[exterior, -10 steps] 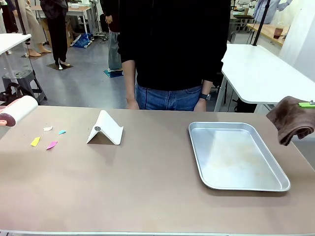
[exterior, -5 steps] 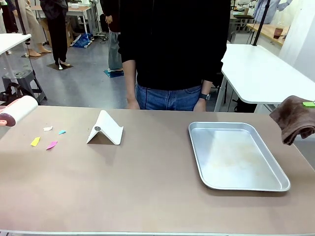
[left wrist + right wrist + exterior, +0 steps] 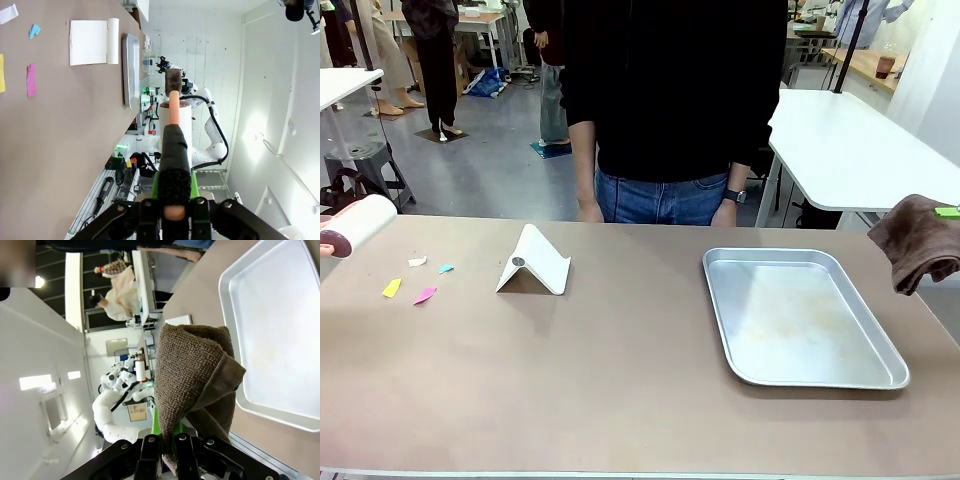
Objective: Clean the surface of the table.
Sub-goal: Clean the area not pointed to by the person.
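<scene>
Table (image 3: 620, 380): taupe-brown top with pale edge; spans the whole near part of the front view, between the robot's side and a person (image 3: 670, 100) standing at the far edge; the person's hands (image 3: 588, 212) hang just behind that edge.

Tray (image 3: 800, 320): shiny metal, rectangular, rounded corners; lies flat on the right half of the surface, nearer the right edge than the centre; its floor shows bare metal with faint smudges.

Stand (image 3: 535, 265): white folded sheet, tent-shaped; left of centre, toward the far edge; well apart from the tray.

Paper scraps, four, loose on the surface near the left edge: yellow scrap (image 3: 392, 288); pink scrap (image 3: 425, 295) just beside it; white scrap (image 3: 417, 261) and blue scrap (image 3: 445, 268) a little farther toward the far edge; none touching another.

Lint roller (image 3: 360, 222): white roll on a pinkish shaft with a black handle; held above the far left corner, clear of the surface.

Left gripper (image 3: 174, 192): fingers pressed onto the lint roller's black handle, green pads on either side of it.

Cloth (image 3: 192, 370): brown towelling, folded and drooping; held off the right edge, beside the tray, touching neither tray nor surface.

Right gripper (image 3: 167, 442): fingers pinched together on the cloth's upper part.
</scene>
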`<state>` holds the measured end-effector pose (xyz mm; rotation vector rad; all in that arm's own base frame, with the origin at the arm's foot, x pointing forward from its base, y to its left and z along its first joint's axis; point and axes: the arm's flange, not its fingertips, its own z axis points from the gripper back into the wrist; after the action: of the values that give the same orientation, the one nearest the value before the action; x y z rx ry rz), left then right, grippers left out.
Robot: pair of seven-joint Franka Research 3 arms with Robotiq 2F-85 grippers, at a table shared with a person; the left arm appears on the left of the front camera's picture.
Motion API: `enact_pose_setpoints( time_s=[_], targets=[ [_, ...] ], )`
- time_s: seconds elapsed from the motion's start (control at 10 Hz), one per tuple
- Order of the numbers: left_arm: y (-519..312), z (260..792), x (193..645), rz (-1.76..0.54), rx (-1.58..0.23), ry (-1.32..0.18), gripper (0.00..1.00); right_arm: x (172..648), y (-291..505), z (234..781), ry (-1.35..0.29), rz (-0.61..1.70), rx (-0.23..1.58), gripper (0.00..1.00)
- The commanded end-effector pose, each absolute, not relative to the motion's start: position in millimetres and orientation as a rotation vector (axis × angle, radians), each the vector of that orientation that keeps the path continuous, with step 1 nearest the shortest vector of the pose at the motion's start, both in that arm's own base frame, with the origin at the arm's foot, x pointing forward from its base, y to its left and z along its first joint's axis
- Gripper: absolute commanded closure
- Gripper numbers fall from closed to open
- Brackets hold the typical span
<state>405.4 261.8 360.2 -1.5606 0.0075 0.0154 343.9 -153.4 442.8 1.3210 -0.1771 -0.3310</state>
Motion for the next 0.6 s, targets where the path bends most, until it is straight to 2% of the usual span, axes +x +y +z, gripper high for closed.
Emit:
enact_pose_setpoints(
  time_s=[0.0, 0.4, 0.5],
  targets=[
    [262.9, 362.8, 401.3, -0.006, -1.567, 0.001, 1.00, 344.3, -153.7, 446.7, -0.186, -0.319, 1.336, 0.93],
    [262.9, 362.8, 401.3, -0.006, -1.567, 0.001, 1.00, 344.3, -153.7, 446.7, -0.186, -0.319, 1.336, 0.93],
    [261.8, 360.2, 405.4, 0.015, -1.561, 0.008, 0.78, 344.3, -153.7, 446.7, -0.186, -0.319, 1.336, 0.93]
  ],
)
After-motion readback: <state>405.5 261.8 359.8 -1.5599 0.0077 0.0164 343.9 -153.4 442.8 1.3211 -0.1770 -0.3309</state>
